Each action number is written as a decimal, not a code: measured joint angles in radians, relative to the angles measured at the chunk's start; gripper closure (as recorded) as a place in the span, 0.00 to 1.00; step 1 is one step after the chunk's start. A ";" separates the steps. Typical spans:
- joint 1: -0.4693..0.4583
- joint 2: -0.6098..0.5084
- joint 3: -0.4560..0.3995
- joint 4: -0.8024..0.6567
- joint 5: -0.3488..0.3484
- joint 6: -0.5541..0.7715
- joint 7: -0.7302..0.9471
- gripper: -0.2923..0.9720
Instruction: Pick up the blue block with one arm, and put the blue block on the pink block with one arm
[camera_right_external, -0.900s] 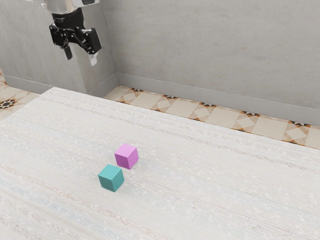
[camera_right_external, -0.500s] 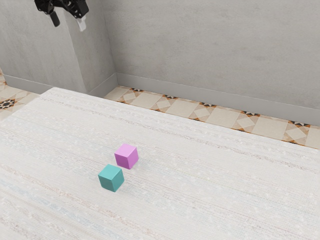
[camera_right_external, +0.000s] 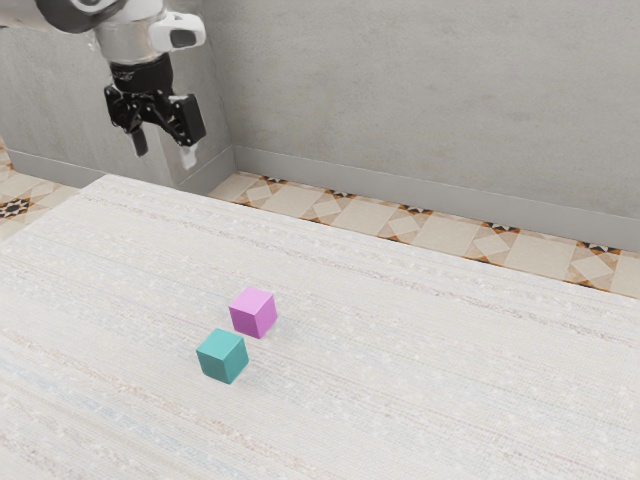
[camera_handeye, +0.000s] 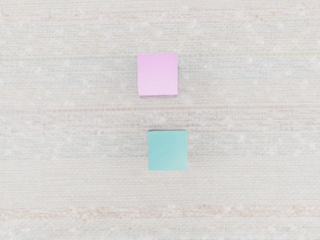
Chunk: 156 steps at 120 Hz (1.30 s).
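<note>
A teal-blue block (camera_right_external: 222, 356) rests on the pale table, with a pink block (camera_right_external: 253, 312) just behind it and slightly toward the exterior view's right; a small gap separates them. My gripper (camera_right_external: 162, 150) hangs high above the table near the back wall, at the exterior view's upper left, well away from both blocks. Its fingers stand apart, open, holding nothing. From straight above, the wrist view has the blue block (camera_handeye: 168, 150) and the pink block (camera_handeye: 158, 74), the pink one higher in the picture, each flat on the table.
The pale table (camera_right_external: 420, 360) spreads wide around the blocks. Behind its far edge lies a patterned tile floor (camera_right_external: 430, 228) and a grey wall with a protruding corner (camera_right_external: 190, 120) close to my hand.
My hand rose almost out of the top of the exterior view half a second ago, then came back down to slightly below where it started. Neither block has moved.
</note>
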 joint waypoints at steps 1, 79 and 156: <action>-0.001 -0.006 -0.001 -0.018 -0.001 0.008 0.000 0.23; -0.010 -0.085 -0.024 -0.715 -0.017 0.615 -0.001 0.23; -0.013 0.110 -0.019 -0.797 -0.007 0.923 0.016 0.23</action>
